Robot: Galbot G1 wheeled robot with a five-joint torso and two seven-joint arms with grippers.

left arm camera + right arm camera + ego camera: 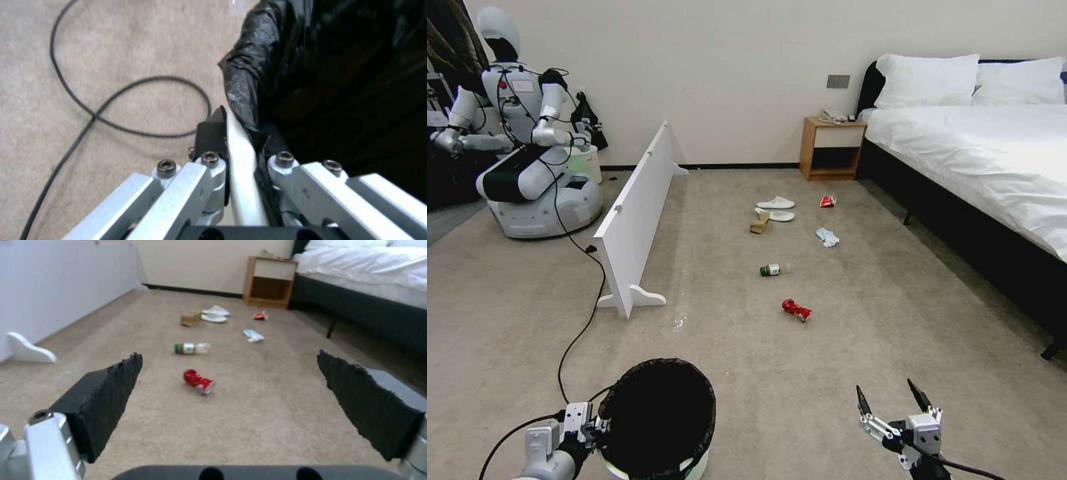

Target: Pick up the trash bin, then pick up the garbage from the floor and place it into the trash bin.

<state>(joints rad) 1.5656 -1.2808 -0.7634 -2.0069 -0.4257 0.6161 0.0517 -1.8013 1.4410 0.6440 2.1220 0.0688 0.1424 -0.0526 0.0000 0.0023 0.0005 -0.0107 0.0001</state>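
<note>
Facing the red can (198, 381), which lies ahead on the carpet, long axis oblique: right gripper (894, 402) spread apart; left gripper (238, 156) clamped on trash bin (657, 420) rim

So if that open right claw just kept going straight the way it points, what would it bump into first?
Probably the crushed red can on the carpet. The right gripper, jaws wide apart, points low along the floor, and the can lies nearest between them. Depth is hard to judge, so it might meet bare carpet first.
</note>
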